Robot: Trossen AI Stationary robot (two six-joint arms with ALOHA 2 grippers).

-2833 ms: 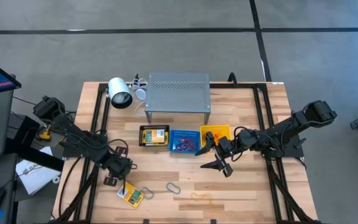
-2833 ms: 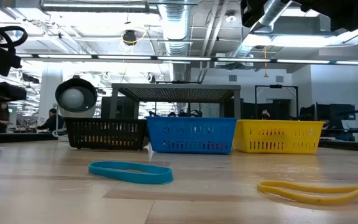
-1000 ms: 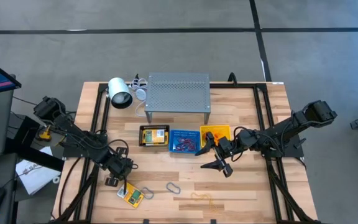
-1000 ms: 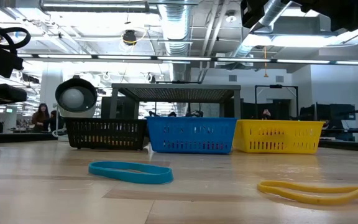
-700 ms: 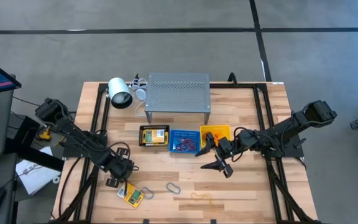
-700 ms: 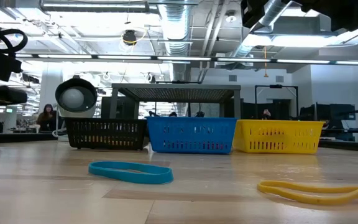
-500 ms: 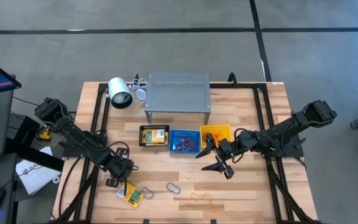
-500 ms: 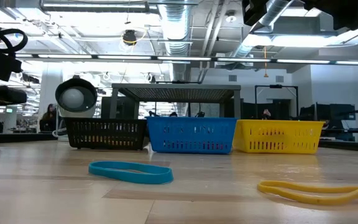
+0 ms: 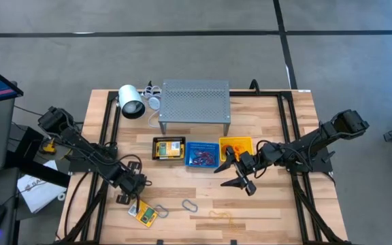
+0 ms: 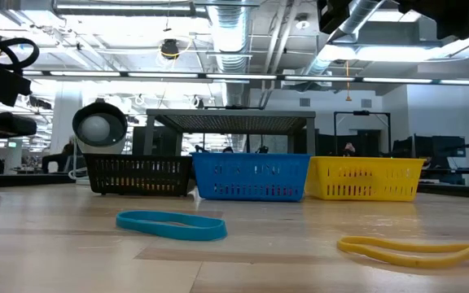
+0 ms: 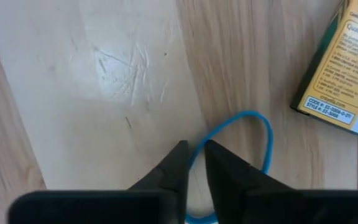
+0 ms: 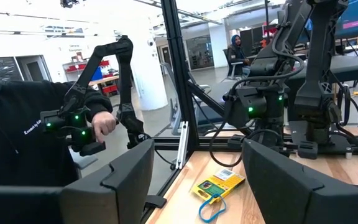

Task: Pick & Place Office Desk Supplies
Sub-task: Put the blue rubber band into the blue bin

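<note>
My left gripper (image 9: 124,199) is down at the table near its near-left corner, shut on a thin blue band loop (image 11: 253,124). A yellow-and-green crayon pack (image 9: 145,214) lies flat just beside it. A teal oval loop (image 9: 189,205) and an orange band (image 9: 220,216) lie flat on the wood toward the near edge; the low view shows both, the teal loop (image 10: 171,224) and the band (image 10: 414,248). My right gripper (image 9: 223,175) hangs open over the table's middle, near the yellow basket (image 9: 237,146), touching nothing. My left gripper pinches one strand of the blue band loop (image 11: 199,148) between its two fingertips (image 11: 180,155), coming from above and pointing down. The strand runs through the narrow gap. The rest of the loop lies slack on the wood, curving toward the crayon pack (image 11: 347,74).
A black basket (image 9: 168,148), a blue basket (image 9: 202,154) and the yellow one stand in a row mid-table. Behind them are the grey perforated shelf (image 9: 194,100) and a white lamp-like cylinder (image 9: 131,101). A person (image 12: 17,137) sits beyond the table's left side.
</note>
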